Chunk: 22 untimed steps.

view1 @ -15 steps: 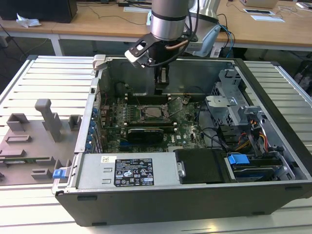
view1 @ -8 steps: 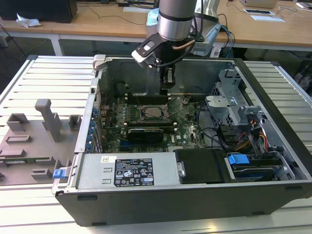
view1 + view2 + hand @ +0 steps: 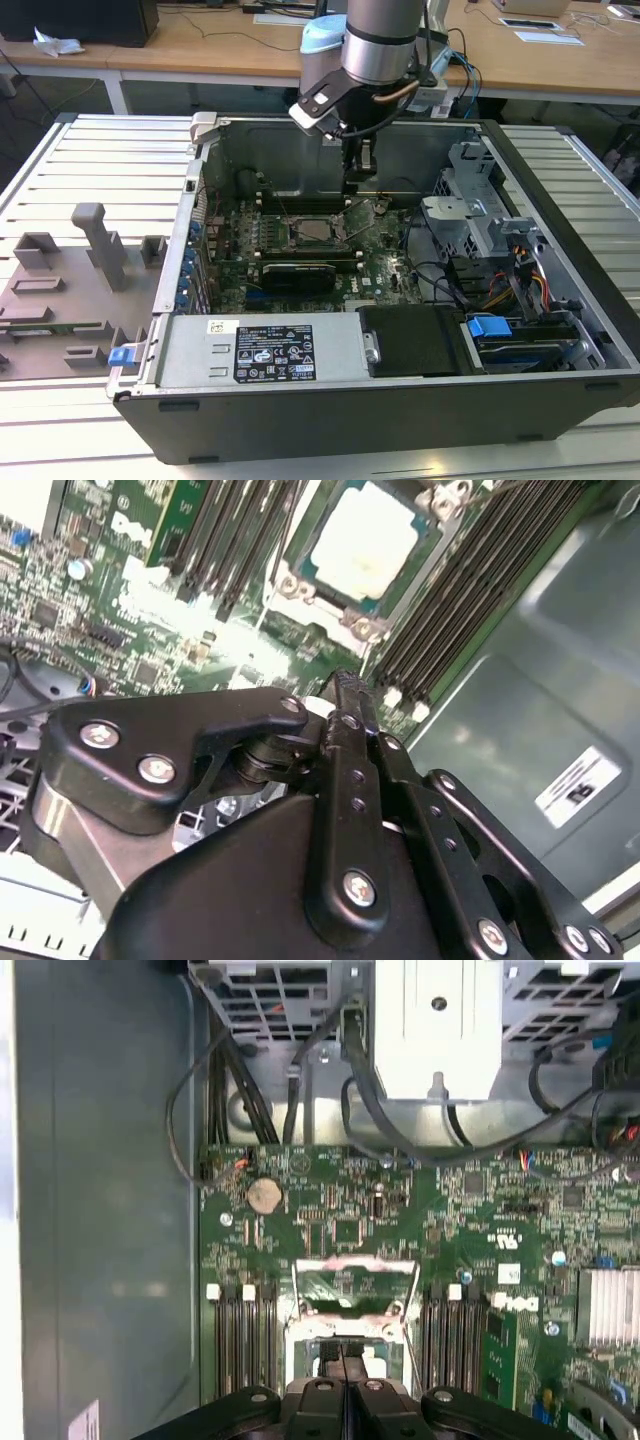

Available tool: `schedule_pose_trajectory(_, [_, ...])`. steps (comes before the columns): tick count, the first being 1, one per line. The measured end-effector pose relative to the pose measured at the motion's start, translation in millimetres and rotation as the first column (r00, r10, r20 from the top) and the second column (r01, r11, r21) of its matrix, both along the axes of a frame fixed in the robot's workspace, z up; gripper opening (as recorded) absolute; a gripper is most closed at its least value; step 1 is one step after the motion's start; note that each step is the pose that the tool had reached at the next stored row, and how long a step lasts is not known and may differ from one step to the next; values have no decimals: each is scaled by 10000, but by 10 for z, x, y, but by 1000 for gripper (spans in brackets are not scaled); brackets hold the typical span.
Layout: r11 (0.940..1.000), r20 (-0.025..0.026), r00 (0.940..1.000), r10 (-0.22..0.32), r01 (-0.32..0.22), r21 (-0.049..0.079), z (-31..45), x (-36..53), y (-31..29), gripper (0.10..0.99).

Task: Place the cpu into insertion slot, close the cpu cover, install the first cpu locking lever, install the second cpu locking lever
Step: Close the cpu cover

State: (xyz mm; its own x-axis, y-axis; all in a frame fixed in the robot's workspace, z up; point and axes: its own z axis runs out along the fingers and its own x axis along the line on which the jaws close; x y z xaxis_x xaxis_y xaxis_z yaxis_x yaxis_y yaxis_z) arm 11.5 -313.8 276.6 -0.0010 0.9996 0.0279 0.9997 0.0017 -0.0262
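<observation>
While the arm reaches down into the open computer case [image 3: 330, 425], the gripper [image 3: 360, 172] hangs low over the motherboard [image 3: 385, 270], just to the exterior view's right of the insertion slot [image 3: 292, 582]. Its black fingers [image 3: 322, 1400] are pressed together, with a hairline seam between them in the first wrist view. I see nothing gripped between them.

The cpu [image 3: 365, 535] is seated flat in the slot. Its pale silver top is fully exposed in the second wrist view, with the slot's metal rim around it. The cpu cover [image 3: 355, 1263] is not closed. In the first wrist view it stands tilted up just beyond the fingertips, and green board shows through its window. Rows of long black memory slots [image 3: 245, 1335] flank the slot on both sides.
</observation>
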Motion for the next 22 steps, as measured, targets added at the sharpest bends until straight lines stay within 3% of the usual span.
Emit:
schedule_pose_trajectory(5, [10000, -10, 10000, -2, 2, 0, 0, 139, 0, 106])
schedule_pose_trajectory(9, [10000, -23, 10000, -2, 2, -1, 0, 308, 0, 106])
schedule_pose_trajectory(22, [10000, -47, 10000, -2, 2, 0, 0, 616, 0, 106])
